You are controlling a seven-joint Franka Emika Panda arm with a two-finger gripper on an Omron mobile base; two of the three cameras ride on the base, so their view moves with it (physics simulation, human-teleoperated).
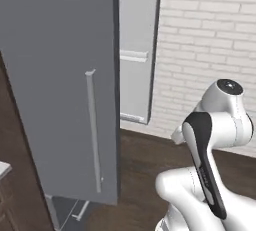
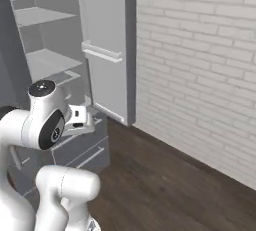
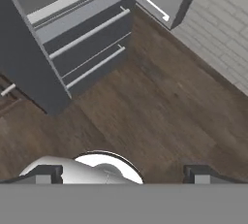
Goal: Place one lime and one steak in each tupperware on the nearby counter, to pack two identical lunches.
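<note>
In the hand view my gripper (image 3: 123, 173) points down at the dark wooden floor, open, with its two dark fingertips (image 3: 48, 172) wide apart and nothing between them. From the right base view the hand (image 2: 79, 119) is tucked close to the arm, in front of the open fridge. The limes, the steaks and both tupperware trays are out of view. A small pale corner at the left edge of the left base view may be the counter (image 1: 3, 168); I cannot tell for sure.
An open grey fridge stands ahead: its door (image 1: 70, 85) with a long handle swings out to the left, and shelves (image 2: 45, 62) and drawers (image 3: 92, 39) show inside. A white brick wall (image 2: 200, 75) runs along the right. Dark wooden floor (image 3: 160, 111) lies between.
</note>
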